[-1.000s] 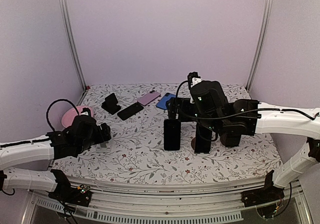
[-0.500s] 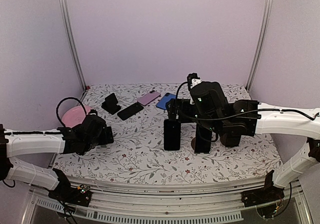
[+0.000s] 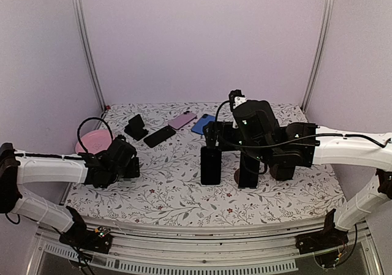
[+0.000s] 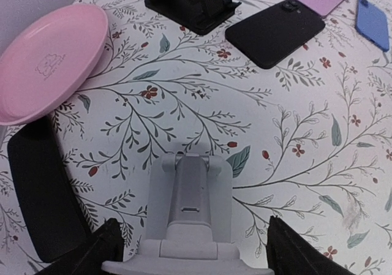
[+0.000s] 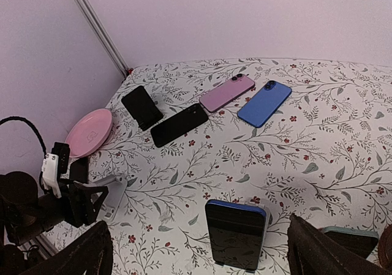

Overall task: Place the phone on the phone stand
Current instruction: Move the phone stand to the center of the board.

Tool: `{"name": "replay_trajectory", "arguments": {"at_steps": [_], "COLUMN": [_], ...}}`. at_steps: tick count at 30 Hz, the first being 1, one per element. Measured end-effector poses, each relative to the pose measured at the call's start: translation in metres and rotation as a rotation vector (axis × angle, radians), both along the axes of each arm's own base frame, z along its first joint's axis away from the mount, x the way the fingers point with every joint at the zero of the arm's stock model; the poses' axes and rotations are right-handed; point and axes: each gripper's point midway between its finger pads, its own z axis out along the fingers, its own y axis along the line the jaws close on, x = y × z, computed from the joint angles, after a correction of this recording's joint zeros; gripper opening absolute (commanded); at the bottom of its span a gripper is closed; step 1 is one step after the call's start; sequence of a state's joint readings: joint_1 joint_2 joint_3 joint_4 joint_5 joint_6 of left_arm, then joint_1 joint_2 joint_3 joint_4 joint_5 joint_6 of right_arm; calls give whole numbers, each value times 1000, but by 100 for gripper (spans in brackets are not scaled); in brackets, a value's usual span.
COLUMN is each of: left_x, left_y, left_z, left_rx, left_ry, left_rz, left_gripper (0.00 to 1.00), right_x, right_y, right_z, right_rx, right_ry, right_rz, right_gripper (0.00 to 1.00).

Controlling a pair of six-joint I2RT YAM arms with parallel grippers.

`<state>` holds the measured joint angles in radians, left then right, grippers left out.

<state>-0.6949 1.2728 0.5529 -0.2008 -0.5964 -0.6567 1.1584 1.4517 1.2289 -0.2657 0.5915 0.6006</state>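
A white phone stand (image 4: 190, 210) stands on the flowered table between my left gripper's (image 4: 195, 241) fingers, which are still open on both sides of its base. It also shows in the right wrist view (image 5: 113, 195). My left gripper (image 3: 127, 163) is at the table's left. A black phone (image 4: 43, 207) lies flat just left of the stand. My right gripper (image 5: 199, 226) is open and empty, hovering above a blue-edged phone (image 5: 236, 235) that leans upright on a stand at mid-table (image 3: 210, 165). A second dark phone (image 3: 248, 169) stands upright beside it.
A pink plate (image 4: 49, 57) lies at the far left. At the back are a black stand (image 5: 142, 106), a flat black phone (image 5: 179, 124), a pink phone (image 5: 228, 92) and a blue phone (image 5: 264, 103). Walls enclose the table on three sides.
My left arm has lowered its gripper a little, almost straight down. The right arm and both upright phones have not moved.
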Motion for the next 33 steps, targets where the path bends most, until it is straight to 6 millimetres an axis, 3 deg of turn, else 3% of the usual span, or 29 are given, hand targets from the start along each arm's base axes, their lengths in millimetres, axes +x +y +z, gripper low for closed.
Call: {"name": "replay_trajectory", "arguments": {"at_steps": [10,16,26,33], "left_x": [2,3,3,6], "left_y": [0,-10,-39,-76], "left_z": [-4,0,19,24], "left_rx": [46,7,-125,-164], "left_ry": [16,13,-31,-38], "left_rz": [-27,-70,-135,-181], "left_gripper": [63,60,57,57], "right_x": [-1,-2,-2,-2], "right_y": [-1,-5,-5,-5], "right_z": [4,-8,-8,-7], "right_rx": [11,-14,-13,-12], "right_ry": [-4,7,6,6], "right_rz": [1,1,0,0], "right_gripper": [99,99,99,99]}}
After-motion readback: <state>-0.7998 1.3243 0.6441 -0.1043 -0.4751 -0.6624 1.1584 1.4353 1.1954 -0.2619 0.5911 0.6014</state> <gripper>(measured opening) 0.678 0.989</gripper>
